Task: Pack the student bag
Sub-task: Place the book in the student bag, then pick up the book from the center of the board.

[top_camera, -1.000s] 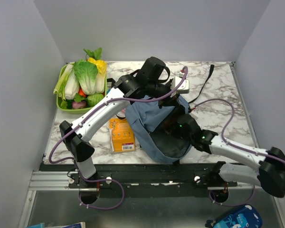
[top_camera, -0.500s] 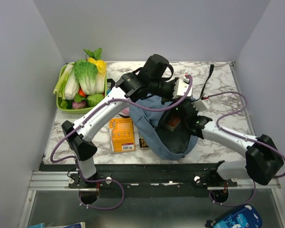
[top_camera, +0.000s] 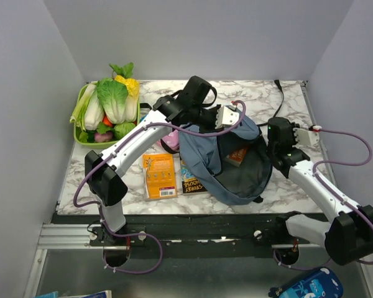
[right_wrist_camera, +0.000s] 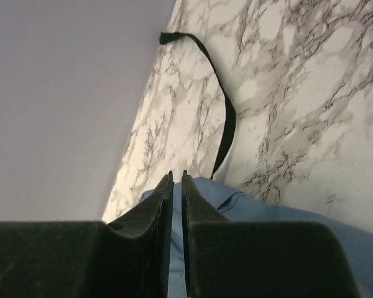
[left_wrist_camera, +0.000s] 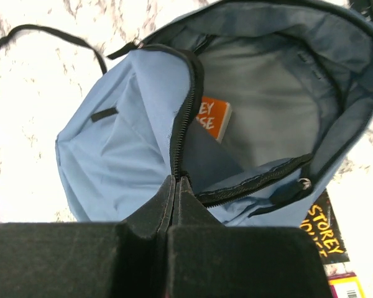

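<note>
Student bag [top_camera: 205, 152]: dusty-blue backpack lying on the marble table [top_camera: 298, 105], right of centre, between the two arms; its zip is undone and the mouth gapes, showing grey lining.
Left gripper [left_wrist_camera: 176, 181]: fingers pressed together on the bag's zipper edge, where the black zip line runs up into the fingertips; the blue front panel hangs to the left of the pinch and the open mouth spreads to the right.
Right gripper [right_wrist_camera: 177, 177]: at the bag's right-hand edge; fingers nearly together with only a thin slit between them. Blue fabric shows in and just below the slit, but whether it is pinched cannot be told.
Orange book in bag [left_wrist_camera: 214, 118]: tucked inside the main compartment against the grey lining, one corner showing past the zipper edge.
Black paperback [top_camera: 191, 180]: flat on the table at the bag's near-left side, its right part covered by the bag.
Orange book on table [top_camera: 159, 176]: flat, just left of the black paperback, apart from the bag.
Pink pencil case [top_camera: 169, 141]: on the table under the left arm, just beside the bag's left edge.
Black strap [right_wrist_camera: 227, 118]: trails from the bag across the marble toward the far right corner.
Green basket [top_camera: 81, 133]: at the far left corner, filled with toy vegetables, well apart from the bag.
</note>
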Controlling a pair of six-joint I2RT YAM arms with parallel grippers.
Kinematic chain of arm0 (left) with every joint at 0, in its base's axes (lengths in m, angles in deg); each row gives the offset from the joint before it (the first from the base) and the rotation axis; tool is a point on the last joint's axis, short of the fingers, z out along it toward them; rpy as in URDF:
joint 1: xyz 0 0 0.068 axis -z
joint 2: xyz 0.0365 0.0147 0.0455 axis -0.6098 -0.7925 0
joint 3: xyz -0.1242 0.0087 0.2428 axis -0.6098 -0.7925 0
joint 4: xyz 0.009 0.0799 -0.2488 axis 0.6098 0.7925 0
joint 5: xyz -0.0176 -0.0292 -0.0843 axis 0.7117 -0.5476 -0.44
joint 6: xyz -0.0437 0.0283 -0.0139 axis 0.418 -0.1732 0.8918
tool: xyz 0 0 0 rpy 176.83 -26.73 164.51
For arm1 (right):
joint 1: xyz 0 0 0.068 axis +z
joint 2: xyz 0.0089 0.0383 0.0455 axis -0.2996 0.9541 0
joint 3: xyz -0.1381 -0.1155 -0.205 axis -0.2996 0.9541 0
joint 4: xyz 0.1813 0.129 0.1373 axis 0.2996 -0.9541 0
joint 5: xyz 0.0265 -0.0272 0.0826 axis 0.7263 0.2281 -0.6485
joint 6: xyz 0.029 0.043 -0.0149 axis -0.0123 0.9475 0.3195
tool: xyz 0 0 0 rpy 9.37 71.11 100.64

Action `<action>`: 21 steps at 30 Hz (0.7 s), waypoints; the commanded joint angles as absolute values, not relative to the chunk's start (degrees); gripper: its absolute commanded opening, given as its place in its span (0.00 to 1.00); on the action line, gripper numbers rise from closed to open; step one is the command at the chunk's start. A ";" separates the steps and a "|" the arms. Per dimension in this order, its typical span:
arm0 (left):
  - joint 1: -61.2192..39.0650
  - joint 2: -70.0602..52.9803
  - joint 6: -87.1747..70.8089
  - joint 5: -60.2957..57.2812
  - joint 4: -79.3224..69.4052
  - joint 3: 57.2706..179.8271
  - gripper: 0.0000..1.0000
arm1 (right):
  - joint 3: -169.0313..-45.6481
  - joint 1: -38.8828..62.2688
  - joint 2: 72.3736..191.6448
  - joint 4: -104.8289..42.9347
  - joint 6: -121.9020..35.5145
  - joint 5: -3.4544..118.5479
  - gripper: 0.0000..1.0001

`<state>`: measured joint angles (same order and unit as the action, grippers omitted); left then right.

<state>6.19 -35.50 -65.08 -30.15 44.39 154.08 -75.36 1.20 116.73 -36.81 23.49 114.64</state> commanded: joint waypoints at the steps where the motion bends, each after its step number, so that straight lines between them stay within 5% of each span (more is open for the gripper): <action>1: 5.40 -32.81 -66.09 -26.74 38.65 149.23 0.00 | -73.89 -1.26 111.85 -35.54 21.11 118.28 0.17; 5: 4.70 -31.66 -62.84 -22.34 29.32 144.12 0.00 | -75.30 -1.00 107.90 -35.27 8.37 106.80 0.29; 9: 3.91 -33.33 -57.83 -22.07 26.95 145.52 0.00 | -72.32 9.59 102.98 -35.89 0.90 99.21 0.47; 21: 1.19 -37.55 -45.71 -27.26 28.88 150.89 0.00 | -68.88 43.61 104.35 -32.99 -31.61 82.15 0.67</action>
